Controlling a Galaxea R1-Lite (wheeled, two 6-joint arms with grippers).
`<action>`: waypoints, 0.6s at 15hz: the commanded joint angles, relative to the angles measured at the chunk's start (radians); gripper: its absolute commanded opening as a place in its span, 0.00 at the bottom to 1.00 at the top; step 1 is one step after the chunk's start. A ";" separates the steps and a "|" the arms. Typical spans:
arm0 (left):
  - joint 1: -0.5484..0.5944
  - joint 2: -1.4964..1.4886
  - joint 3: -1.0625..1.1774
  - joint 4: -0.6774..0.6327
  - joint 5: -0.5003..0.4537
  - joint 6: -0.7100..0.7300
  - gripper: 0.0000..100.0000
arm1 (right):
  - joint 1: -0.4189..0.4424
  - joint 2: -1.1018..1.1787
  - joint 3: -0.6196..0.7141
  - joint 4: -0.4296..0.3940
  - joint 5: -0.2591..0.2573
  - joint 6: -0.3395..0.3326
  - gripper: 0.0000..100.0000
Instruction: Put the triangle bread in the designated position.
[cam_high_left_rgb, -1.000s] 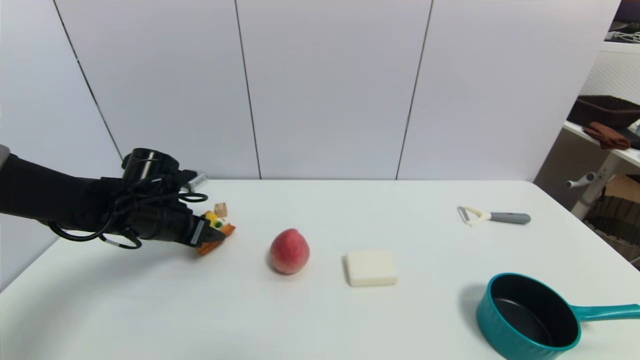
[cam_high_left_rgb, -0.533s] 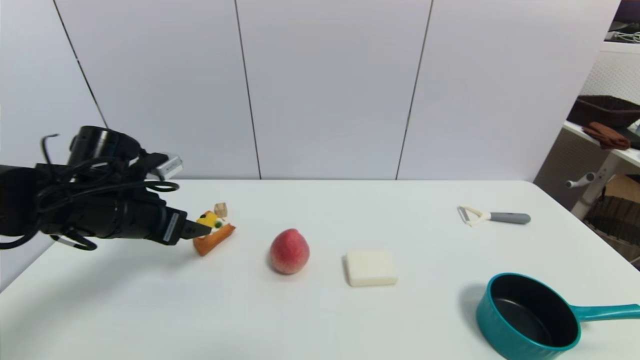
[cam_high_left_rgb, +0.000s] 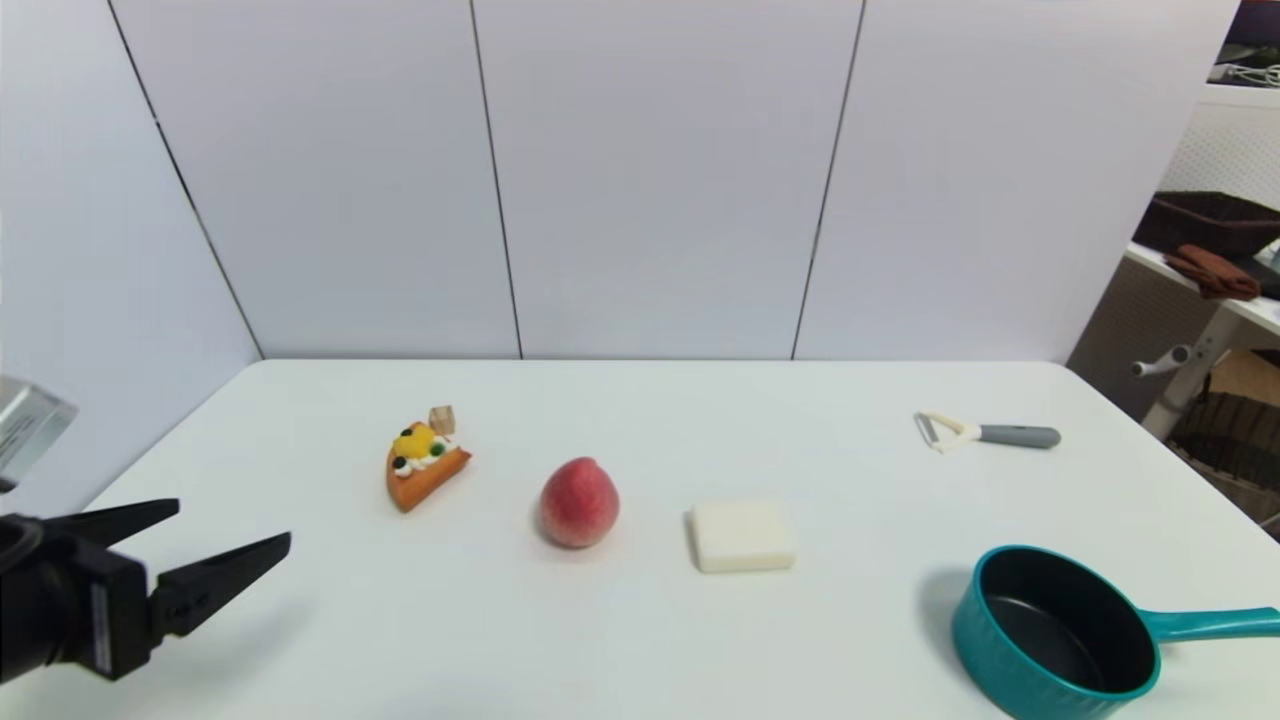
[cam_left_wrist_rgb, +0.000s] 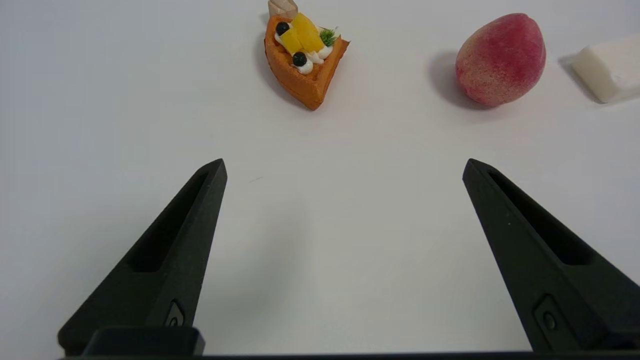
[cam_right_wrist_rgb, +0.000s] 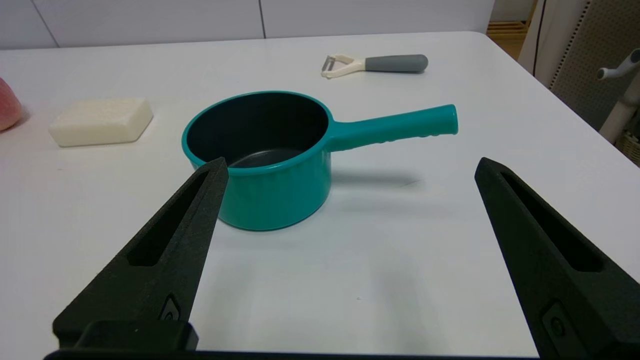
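While the left tool (cam_high_left_rgb: 232, 523) gapes wide, the triangle bread (cam_high_left_rgb: 424, 466) lies lengthwise toward the robot's front-left.

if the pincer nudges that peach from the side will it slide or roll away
Probably roll or wobble: the peach is rounded and egg-shaped, meeting the white table on a small patch. Its pointed top suggests a curved, uneven path rather than a straight one. Its matte, fuzzy-looking skin likely grips rather than slides. The left pincer is open, well clear of it.
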 joint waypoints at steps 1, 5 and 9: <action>0.019 -0.440 0.278 -0.092 0.003 -0.009 1.00 | 0.000 0.001 0.000 0.000 0.000 0.000 1.00; 0.132 -0.734 0.445 -0.089 -0.003 -0.002 1.00 | 0.000 0.001 0.000 0.000 0.000 0.000 1.00; 0.139 -0.900 0.451 0.049 0.132 0.017 1.00 | 0.000 0.001 0.000 0.000 0.000 0.000 1.00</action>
